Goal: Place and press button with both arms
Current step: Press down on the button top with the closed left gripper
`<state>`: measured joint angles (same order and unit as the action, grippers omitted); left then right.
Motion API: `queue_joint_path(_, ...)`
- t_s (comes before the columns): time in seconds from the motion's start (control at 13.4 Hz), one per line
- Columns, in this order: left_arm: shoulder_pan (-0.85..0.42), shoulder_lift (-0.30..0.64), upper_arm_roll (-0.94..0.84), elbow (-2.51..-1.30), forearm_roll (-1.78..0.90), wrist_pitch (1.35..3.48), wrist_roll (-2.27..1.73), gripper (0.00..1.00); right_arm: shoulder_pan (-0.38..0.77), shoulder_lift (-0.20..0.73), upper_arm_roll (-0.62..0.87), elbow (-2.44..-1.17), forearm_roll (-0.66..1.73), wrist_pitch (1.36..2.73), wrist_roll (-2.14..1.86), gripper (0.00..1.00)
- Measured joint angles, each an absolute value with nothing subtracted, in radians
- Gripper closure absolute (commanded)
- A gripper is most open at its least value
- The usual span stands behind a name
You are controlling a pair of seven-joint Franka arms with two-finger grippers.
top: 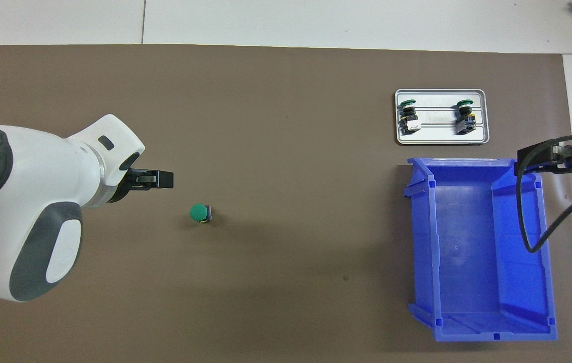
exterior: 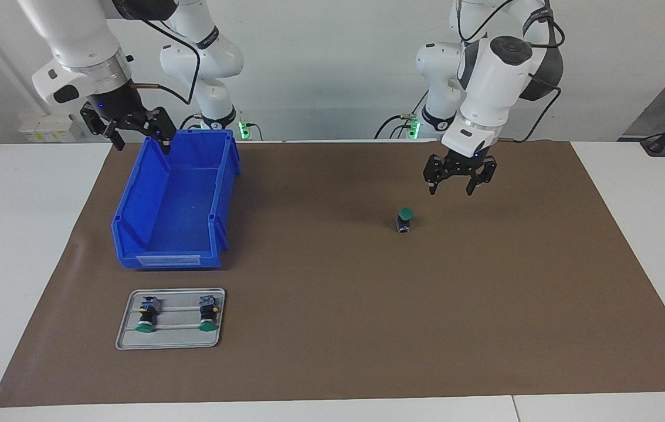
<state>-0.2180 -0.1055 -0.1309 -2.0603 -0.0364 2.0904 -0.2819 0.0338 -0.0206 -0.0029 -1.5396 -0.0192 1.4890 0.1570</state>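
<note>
In the facing view, the right gripper (exterior: 133,130), jaws apart, hangs over the rim of the empty blue bin (exterior: 175,205), and the overhead view cuts most of that arm off. At the bin's six o'clock, a grey tray (exterior: 170,318) holds two spare buttons (exterior: 146,316) lying on their sides. The button (exterior: 404,220) stands upright on the brown mat (exterior: 332,328) toward the left arm's end, with the left gripper (exterior: 458,177) raised at its one o'clock, jaws apart and clear of it.

L gripper (exterior: 457,177) open, R gripper (exterior: 133,130) open, both aloft
</note>
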Motion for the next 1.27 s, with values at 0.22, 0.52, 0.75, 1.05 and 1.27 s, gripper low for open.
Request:
queue_joint_path(0.22,-0.248,-0.093,-0.131,-2.089,-0.036,2.105,-0.29,0.1,0.034,-0.021,-0.003,-1.54,-0.019,1.489,0.157,0.0)
queue_joint_path(0.52,-0.281,-0.072,-0.131,-2.135,-0.036,2.163,-0.311,0.71,0.034,-0.021,-0.003,-1.54,-0.019,1.489,0.157,0.0)
queue_joint_path(0.75,-0.289,-0.047,-0.132,-2.149,-0.036,2.167,-0.313,0.95,0.034,-0.021,-0.003,-1.54,-0.019,1.489,0.157,0.0)
queue_joint_path(1.05,-0.296,-0.036,-0.131,-2.158,-0.036,2.171,-0.313,1.0,0.034,-0.021,-0.003,-1.54,-0.019,1.489,0.157,0.0)
queue_joint_path(1.27,-0.304,-0.033,-0.132,-2.181,-0.036,2.209,-0.313,1.0,0.034,-0.021,-0.003,-1.54,-0.019,1.489,0.157,0.0)
